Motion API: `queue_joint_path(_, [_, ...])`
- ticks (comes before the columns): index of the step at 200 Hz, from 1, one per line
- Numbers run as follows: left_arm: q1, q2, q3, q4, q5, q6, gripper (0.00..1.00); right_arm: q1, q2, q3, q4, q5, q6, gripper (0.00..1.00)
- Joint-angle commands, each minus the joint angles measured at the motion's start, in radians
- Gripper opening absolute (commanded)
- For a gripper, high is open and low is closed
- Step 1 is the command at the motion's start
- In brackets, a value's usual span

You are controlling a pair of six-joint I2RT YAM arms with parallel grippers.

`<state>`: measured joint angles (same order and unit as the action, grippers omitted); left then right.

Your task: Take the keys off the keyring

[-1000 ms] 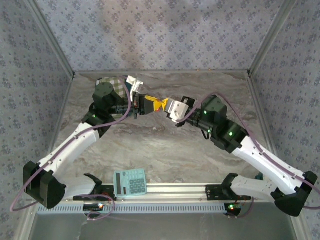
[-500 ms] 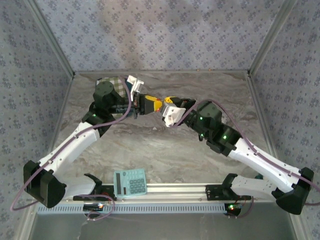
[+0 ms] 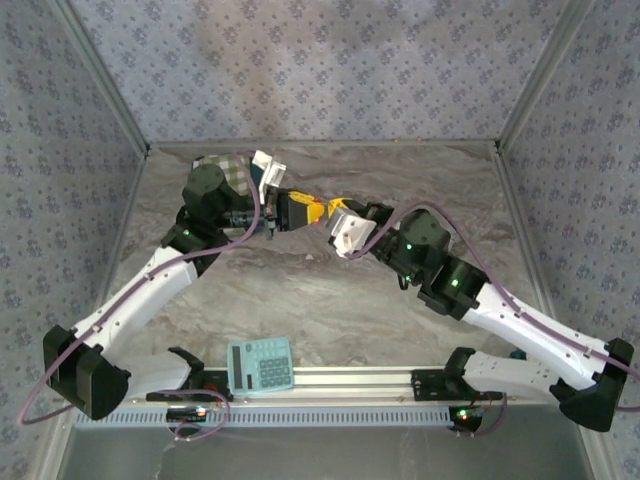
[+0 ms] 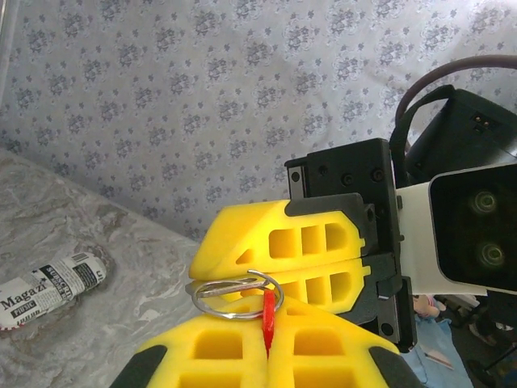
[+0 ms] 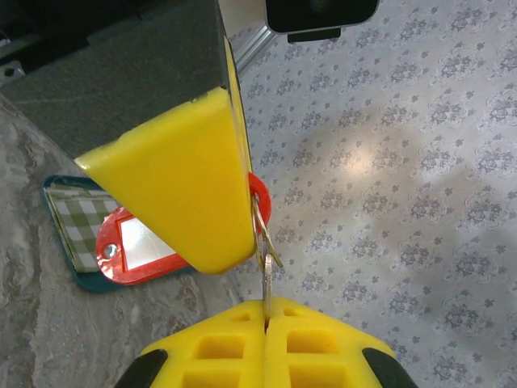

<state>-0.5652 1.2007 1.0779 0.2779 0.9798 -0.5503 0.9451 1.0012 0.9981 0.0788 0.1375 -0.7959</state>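
Above the far middle of the tabletop I have the two arms meeting tip to tip, with the work held in the air. The left fingers are nearly closed. The keys, a thin red piece, stand up out of the seam between them, so that side is holding the red piece. The keyring, a bright wire loop, sits just above those tips, and the red piece meets its lower edge. The right fingers are closed tight, with a thin edge of metal rising out of their seam. In the left wrist view they come in from the opposite side and pinch the ring's far edge. The two pairs of yellow tips are very close, but I cannot tell whether they touch.

Below the grip and towards me the marbled top is bare up to a teal calculator by the near rail, well apart from the fingers. At the far left lie a checked cloth and a rolled magazine. Patterned walls close the back and both sides, and the back one is nearest to the tips
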Motion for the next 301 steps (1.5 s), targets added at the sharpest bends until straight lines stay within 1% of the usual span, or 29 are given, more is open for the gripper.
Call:
queue_joint_path(1, [-0.009,0.008,-0.010,0.042,-0.062,-0.014,0.00,0.065,-0.008,-0.009,0.047,-0.122,0.030,0.00])
queue_joint_path(50, [-0.016,0.023,-0.004,0.020,-0.056,-0.007,0.00,0.102,0.031,0.025,0.083,-0.049,0.038,0.00])
queue_joint_path(89, [-0.019,0.022,-0.008,0.032,-0.059,-0.015,0.00,0.131,0.054,0.023,0.076,-0.025,-0.016,0.00])
queue_joint_path(125, [-0.018,0.018,-0.011,0.076,-0.055,-0.043,0.00,0.129,0.056,-0.001,0.022,-0.044,-0.082,0.00])
queue_joint_path(149, [-0.020,0.023,-0.005,0.058,-0.055,-0.039,0.00,0.106,0.035,0.001,0.016,-0.086,-0.058,0.00])
queue_joint_path(167, [-0.028,0.028,-0.003,0.024,-0.067,-0.025,0.20,0.079,0.025,0.019,0.028,-0.107,-0.036,0.00])
queue_joint_path(176, [-0.030,0.028,-0.005,0.009,-0.069,-0.012,0.23,0.061,0.021,0.026,0.041,-0.127,-0.024,0.00])
queue_joint_path(196, [-0.034,0.028,-0.015,-0.001,-0.070,-0.006,0.34,0.042,0.022,0.052,0.051,-0.128,-0.028,0.00])
queue_joint_path(210, [-0.035,0.027,-0.016,-0.014,-0.068,0.001,0.36,0.029,0.022,0.059,0.066,-0.127,-0.032,0.00])
queue_joint_path(224, [-0.038,0.021,-0.019,-0.024,-0.064,0.013,0.46,0.023,0.024,0.065,0.072,-0.127,-0.033,0.00])
queue_joint_path(242, [-0.044,0.010,-0.021,-0.046,-0.068,0.036,0.62,0.017,0.026,0.075,0.072,-0.126,-0.034,0.00])
queue_joint_path(277, [-0.058,-0.018,-0.027,-0.103,-0.069,0.102,0.77,0.005,0.034,0.092,0.076,-0.108,-0.042,0.00])
queue_joint_path(301, [-0.070,-0.044,-0.049,-0.120,-0.086,0.147,0.84,-0.002,0.046,0.112,0.078,-0.082,-0.052,0.00])
